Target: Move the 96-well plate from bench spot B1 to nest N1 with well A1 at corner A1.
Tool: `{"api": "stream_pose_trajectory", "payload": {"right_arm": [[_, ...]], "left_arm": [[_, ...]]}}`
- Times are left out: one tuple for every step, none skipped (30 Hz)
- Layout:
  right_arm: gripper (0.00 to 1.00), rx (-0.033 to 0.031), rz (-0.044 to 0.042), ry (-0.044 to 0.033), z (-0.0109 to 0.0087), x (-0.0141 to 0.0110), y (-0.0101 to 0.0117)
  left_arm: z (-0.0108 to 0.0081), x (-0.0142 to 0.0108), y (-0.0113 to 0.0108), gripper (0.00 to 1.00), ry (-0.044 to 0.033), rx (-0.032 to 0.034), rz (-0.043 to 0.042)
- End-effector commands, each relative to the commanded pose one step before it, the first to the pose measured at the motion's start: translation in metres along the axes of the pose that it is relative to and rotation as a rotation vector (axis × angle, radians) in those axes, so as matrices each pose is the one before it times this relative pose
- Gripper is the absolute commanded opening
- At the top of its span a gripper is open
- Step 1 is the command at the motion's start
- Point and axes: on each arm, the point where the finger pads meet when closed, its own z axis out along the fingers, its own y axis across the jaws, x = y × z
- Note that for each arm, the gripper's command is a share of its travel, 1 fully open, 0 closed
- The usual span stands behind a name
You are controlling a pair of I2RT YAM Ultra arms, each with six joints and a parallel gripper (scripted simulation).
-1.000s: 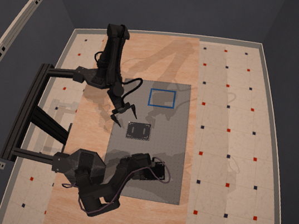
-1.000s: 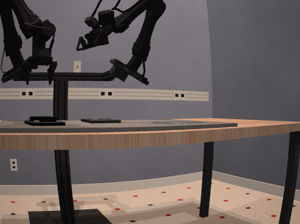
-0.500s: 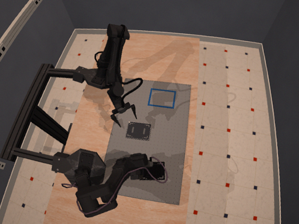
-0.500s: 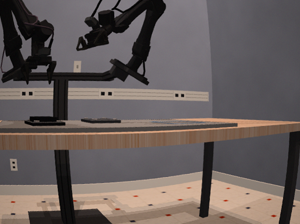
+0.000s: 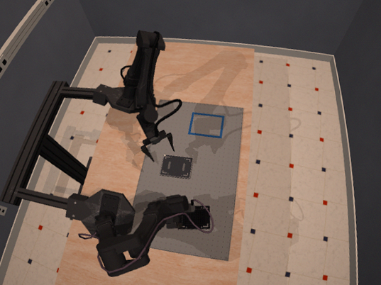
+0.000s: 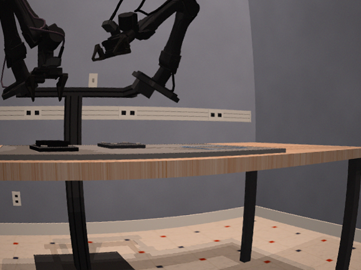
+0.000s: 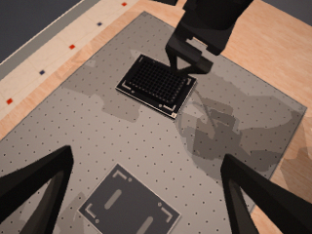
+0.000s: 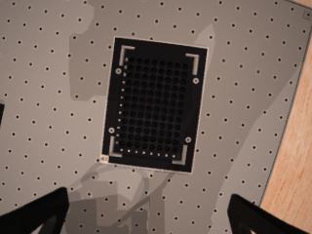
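The black 96-well plate (image 8: 153, 109) lies flat on a black nest pad with white corner locators (image 8: 192, 58), and a small A1 label (image 8: 103, 158) marks the pad's lower left corner in the right wrist view. My right gripper (image 8: 149, 200) hangs open and empty well above the plate. It also shows in the left wrist view (image 7: 190, 54) over the plate (image 7: 157, 84). In the top view the right arm covers part of the plate (image 5: 199, 218). My left gripper (image 5: 157, 145) is open and empty, high above the mat near an empty nest (image 5: 176, 167).
The empty nest (image 7: 129, 207) has two slots and white corner marks. A blue rectangle outline (image 5: 206, 125) lies on the grey perforated mat (image 5: 196, 177) at its far end. The mat sits on a wooden table; the arms hang from a black frame (image 5: 36, 149).
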Motion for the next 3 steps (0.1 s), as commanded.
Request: {"api": "stream_pose_trajectory", "payload": {"right_arm": [[1.0, -0.00801, 0.00221, -0.05345, -0.00635, -0.01384, 0.00379], [1.0, 0.0, 0.0, 0.0, 0.0, 0.0, 0.0], [1.0, 0.0, 0.0, 0.0, 0.0, 0.0, 0.0]], "left_arm": [[-0.00249, -0.01, -0.00182, 1.0, -0.03098, -0.00311, -0.01352], [0.0, 0.0, 0.0, 1.0, 0.0, 0.0, 0.0], [0.0, 0.0, 0.0, 1.0, 0.0, 0.0, 0.0]]}}
